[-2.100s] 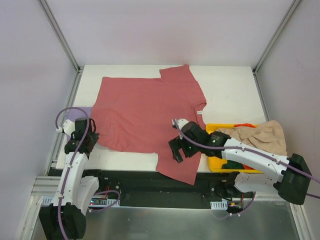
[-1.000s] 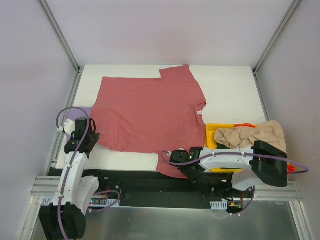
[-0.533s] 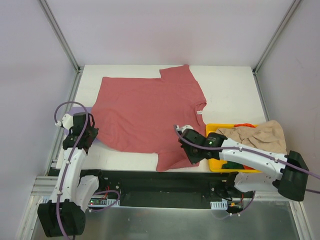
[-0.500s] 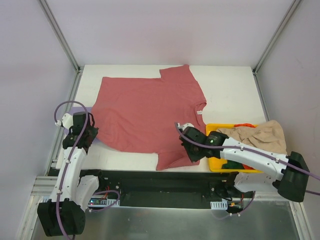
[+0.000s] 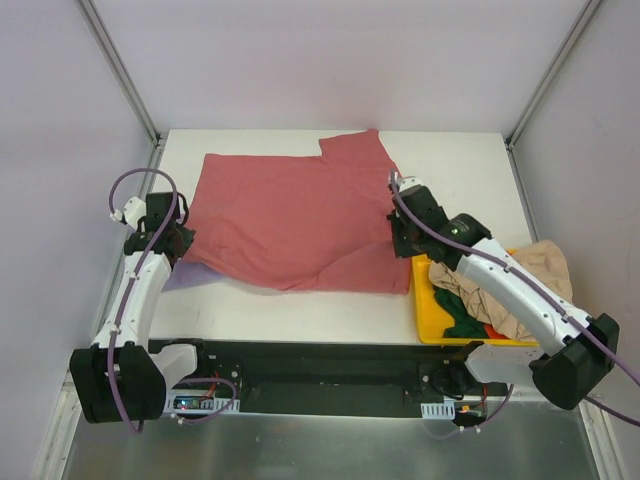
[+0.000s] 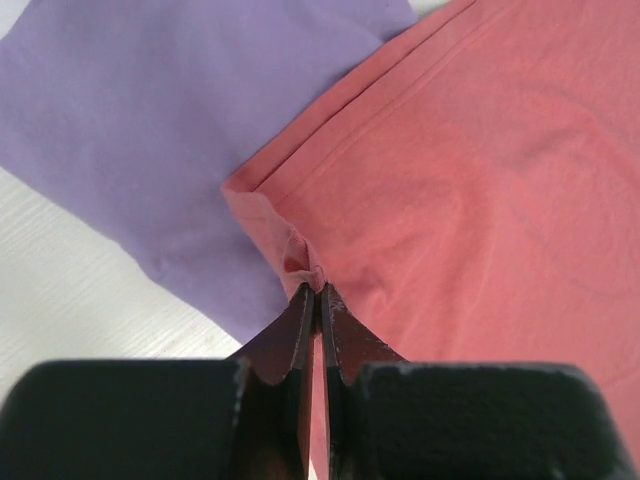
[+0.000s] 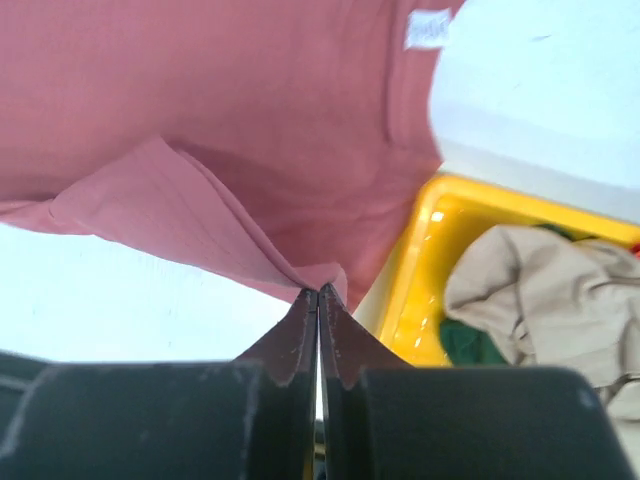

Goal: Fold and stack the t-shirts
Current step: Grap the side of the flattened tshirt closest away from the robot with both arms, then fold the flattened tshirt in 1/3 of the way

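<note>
We hold the pink-red t-shirt (image 5: 290, 215), spread on the table (image 5: 460, 165) with its long axis nine to three o'clock, both claws clamped on it: left gripper (image 6: 313, 290) on the nine o'clock corner, right gripper (image 7: 318, 292) on the three o'clock fold.

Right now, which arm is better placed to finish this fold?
Likely right: the right gripper holds a flap of the pink tee raised; the left gripper just pinches a hem corner.

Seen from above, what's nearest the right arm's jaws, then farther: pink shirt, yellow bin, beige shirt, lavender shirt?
1. Dusty pink-red cotton t-shirt: pinched, touching.
2. Yellow plastic bin: just right.
3. Beige t-shirt: bin's far end.
4. Lavender t-shirt: far left.
</note>
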Robot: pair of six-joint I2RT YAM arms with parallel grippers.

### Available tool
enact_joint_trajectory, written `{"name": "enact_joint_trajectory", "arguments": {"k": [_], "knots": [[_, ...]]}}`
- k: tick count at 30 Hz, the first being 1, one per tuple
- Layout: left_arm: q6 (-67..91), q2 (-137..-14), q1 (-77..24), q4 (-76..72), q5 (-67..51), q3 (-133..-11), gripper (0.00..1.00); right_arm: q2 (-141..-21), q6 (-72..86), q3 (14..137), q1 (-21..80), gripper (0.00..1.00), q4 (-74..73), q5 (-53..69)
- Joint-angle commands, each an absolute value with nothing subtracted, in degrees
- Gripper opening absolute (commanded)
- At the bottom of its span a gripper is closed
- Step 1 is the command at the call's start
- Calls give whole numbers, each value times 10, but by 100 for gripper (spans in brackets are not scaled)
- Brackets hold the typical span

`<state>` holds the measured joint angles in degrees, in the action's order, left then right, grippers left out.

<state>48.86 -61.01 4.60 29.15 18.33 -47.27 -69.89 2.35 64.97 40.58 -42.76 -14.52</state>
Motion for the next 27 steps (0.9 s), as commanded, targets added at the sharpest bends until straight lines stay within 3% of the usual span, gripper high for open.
{"name": "enact_joint_trajectory", "arguments": {"k": [1, 16, 27], "knots": [[461, -649, 49, 282, 201, -524, 0, -718, -24, 697, 347, 0, -382, -149], [377, -832, 49, 260, 232, -651, 0, -893, -186, 853, 237, 0, -316, -63], [244, -1018, 48, 269, 144, -794, 0, -1045, -279, 978, 205, 1, -294, -54]]}}
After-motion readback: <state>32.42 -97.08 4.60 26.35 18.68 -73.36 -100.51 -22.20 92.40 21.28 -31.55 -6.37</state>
